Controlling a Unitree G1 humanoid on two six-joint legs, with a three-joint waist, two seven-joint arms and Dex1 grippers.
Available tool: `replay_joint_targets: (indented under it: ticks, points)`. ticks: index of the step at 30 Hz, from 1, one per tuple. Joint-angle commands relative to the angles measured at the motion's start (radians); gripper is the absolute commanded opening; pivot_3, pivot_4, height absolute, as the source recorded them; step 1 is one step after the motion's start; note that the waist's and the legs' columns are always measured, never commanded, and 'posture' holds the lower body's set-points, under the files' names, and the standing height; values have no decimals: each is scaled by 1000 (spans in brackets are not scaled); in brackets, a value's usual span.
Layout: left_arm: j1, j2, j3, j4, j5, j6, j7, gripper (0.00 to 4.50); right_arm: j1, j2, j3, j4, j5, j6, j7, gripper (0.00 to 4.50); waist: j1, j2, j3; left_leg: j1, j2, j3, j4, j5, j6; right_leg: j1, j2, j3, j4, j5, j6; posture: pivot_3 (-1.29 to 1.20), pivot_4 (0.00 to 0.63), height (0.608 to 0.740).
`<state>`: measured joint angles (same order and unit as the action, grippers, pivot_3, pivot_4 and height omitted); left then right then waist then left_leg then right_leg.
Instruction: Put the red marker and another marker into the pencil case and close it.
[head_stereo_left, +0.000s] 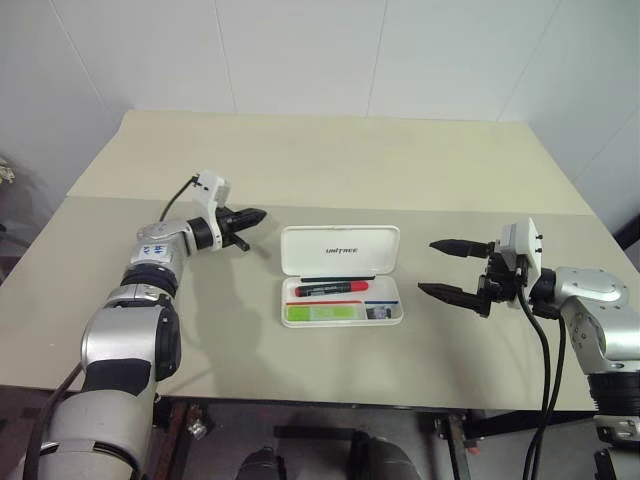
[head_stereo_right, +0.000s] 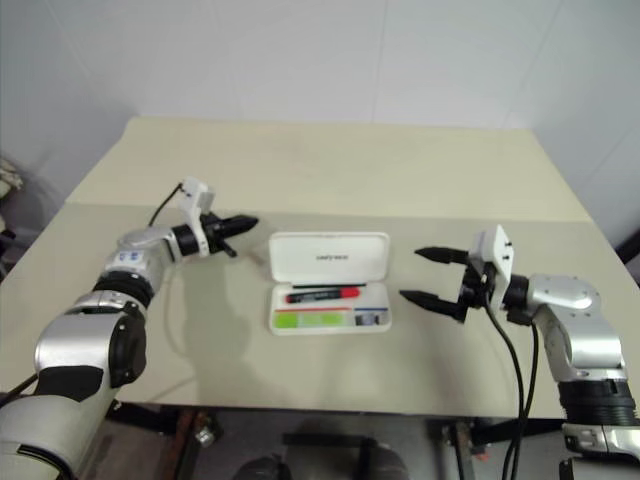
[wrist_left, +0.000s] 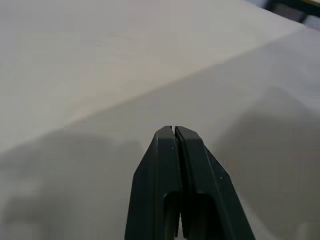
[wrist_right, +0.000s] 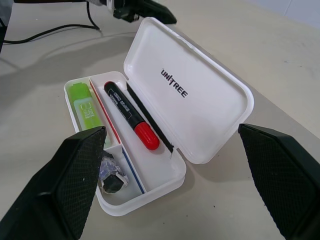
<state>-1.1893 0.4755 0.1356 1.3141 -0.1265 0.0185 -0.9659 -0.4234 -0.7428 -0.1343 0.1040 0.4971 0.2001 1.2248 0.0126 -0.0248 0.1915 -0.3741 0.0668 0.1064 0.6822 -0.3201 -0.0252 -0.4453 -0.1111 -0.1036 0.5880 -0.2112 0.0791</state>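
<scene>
The pencil case lies open on the desk, the red marker and green marker inside. Left fingers, pressed together, hover beside its lid; right fingers, spread wide, flank its other end.

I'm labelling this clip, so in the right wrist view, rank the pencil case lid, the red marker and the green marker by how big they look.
1. The pencil case lid, clearly largest.
2. and 3. The red marker and the green marker look about alike in length; the right gripper's finger hides the green one's near end, so I won't rank them.
</scene>
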Motion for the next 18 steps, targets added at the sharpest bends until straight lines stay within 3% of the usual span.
replay_joint_targets:
  ticks: [1, 10, 14, 18]
  points:
    - [-62, -21, -6, -12, 5, 39, -150, 52, 2, -19, -47, -32, 23, 1, -2, 4500, -1, 0, 0, 0, 0, 0, 0, 0, 0, 0, 0, 0, 0, 0, 0, 0, 150, 740]
    - [-93, -50, -29, -39, 20, 106, -426, 52, 5, -31, -58, -28, 28, 0, 8, 4500, -14, 0, 0, 0, 0, 0, 0, 0, 0, 0, 0, 0, 0, 0, 0, 0, 150, 740]
    - [-90, -28, -106, -73, 62, 131, -609, 52, -2, -52, -66, -7, 31, 1, 39, 4500, -17, 0, 0, 0, 0, 0, 0, 0, 0, 0, 0, 0, 0, 0, 0, 0, 150, 740]
    - [-78, -10, -190, -111, 80, 122, -648, 52, -32, -76, -66, 36, 34, 6, 77, 4500, -16, 0, 0, 0, 0, 0, 0, 0, 0, 0, 0, 1, 0, 0, 0, 0, 150, 740]
